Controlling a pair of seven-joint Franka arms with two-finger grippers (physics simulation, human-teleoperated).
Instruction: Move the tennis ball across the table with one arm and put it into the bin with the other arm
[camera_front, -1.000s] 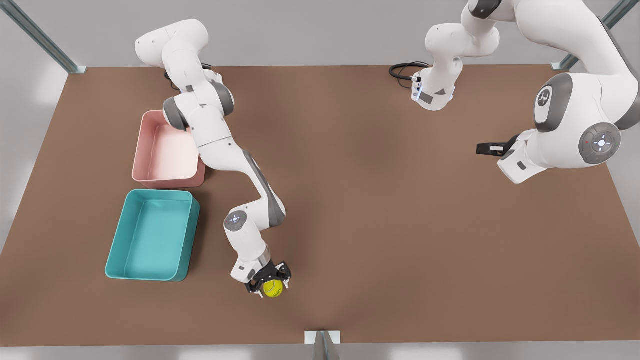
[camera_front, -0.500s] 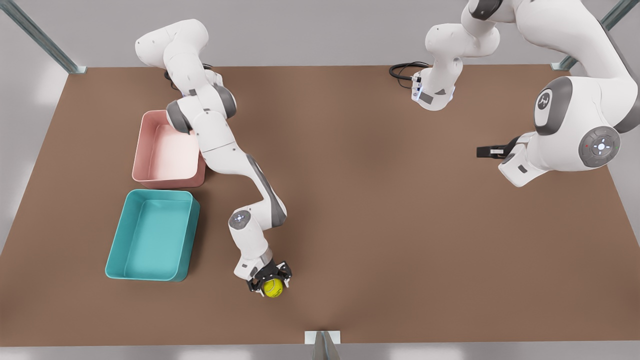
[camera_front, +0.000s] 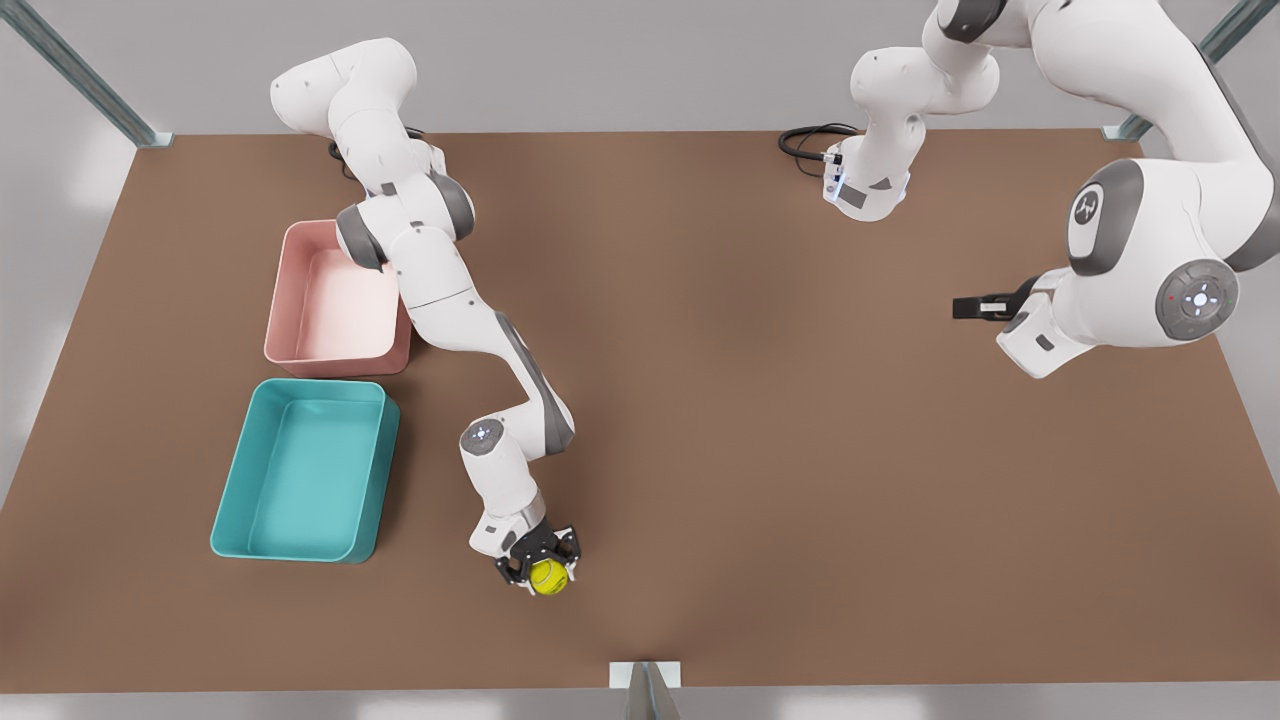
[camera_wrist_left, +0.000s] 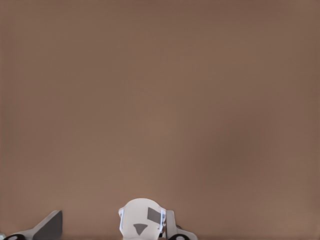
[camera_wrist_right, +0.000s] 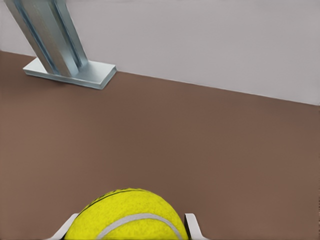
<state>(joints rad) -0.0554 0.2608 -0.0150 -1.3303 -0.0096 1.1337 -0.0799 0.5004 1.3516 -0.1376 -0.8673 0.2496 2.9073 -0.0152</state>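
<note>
Since a second ago the arm at the front view's left has barely moved, so the ball sits about where it was, and the arm at the front view's right has nudged its elbow a little.

Biggest thing going is the table (camera_front: 760, 420), flat brown, running almost edge to edge. On it, the arm (camera_front: 1150, 240) at the front view's right hangs high and waits; that's the left one, since its wrist camera looks down at bare tabletop. Its left gripper (camera_front: 968, 306) pokes out sideways, well apart from everything else, and I honestly can't tell how its fingers stand.

Over at the front view's left, the other arm (camera_front: 440, 290) reaches from the back edge down toward the front, crossing over a corner of the pink bin (camera_front: 335, 355). Just in front of the pink one, nearly touching, sits the teal bin (camera_front: 300, 545), nothing inside it.

Right gripper (camera_front: 541, 572) is low at the table's front, to the right of the teal bin and near the metal post foot (camera_front: 645, 675). Its fingers (camera_wrist_right: 192, 227) are clamped on either side of the tennis ball (camera_front: 549, 577), which the right wrist view shows snug between them, seam curving across the fuzz.
</note>
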